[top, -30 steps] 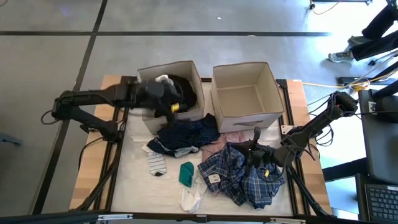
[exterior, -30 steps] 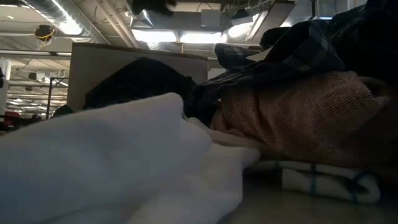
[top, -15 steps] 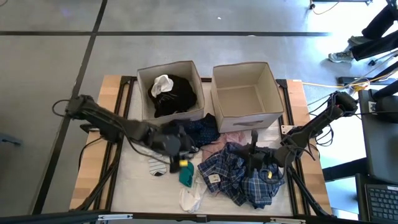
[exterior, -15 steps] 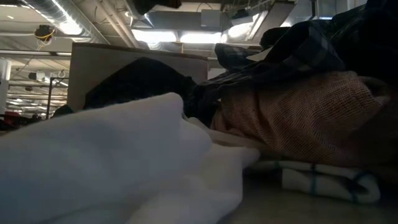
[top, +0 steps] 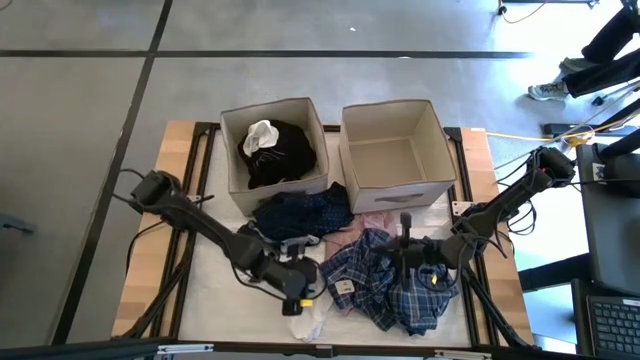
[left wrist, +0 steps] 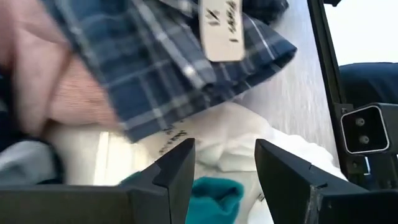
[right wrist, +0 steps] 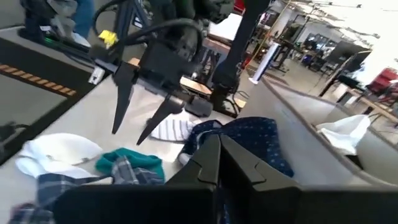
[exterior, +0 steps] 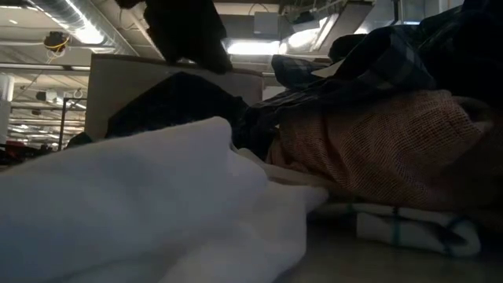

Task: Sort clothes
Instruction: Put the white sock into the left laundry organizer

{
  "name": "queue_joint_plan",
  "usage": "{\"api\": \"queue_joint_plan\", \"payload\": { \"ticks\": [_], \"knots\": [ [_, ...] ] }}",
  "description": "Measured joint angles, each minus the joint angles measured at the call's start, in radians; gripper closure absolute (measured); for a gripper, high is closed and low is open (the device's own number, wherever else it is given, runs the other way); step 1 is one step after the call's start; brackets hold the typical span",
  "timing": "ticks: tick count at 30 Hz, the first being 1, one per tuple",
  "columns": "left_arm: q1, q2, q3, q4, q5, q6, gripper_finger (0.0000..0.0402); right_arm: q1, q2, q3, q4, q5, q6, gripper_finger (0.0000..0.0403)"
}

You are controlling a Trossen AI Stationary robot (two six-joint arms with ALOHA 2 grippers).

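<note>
We're seeing the left gripper (top: 297, 291) hovering, fingers partly open, right above the small teal fabric item (left wrist: 214, 196), white cloth (left wrist: 273, 149) beside it. The right gripper (top: 405, 243) is sitting pressed together on the blue-plaid shirt (top: 390, 278).

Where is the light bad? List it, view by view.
High view: even light, only soft shadows on the table. Low view: dim, the pile of clothes dark against bright ceiling lights. Left wrist view: strong glare past the table edge, beyond the open left hand. Right wrist view: the room behind is washed out bright.
</note>
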Motion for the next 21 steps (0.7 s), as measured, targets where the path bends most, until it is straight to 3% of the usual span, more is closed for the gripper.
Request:
{"api": "queue_joint_plan", "payload": {
  "ticks": [14,21],
  "knots": [
    [-0.009,0.163,0.0,0.122,-0.056,-0.015,0.0245,0.0,0.005,0.0,-0.029,-0.036,0.075,0.0391],
    [-0.002,0.206,0.0,0.159,-0.029,-0.028,0.0245,0.0,0.005,0.0,-0.043,-0.036,0.075,0.0391]
  ]
}}
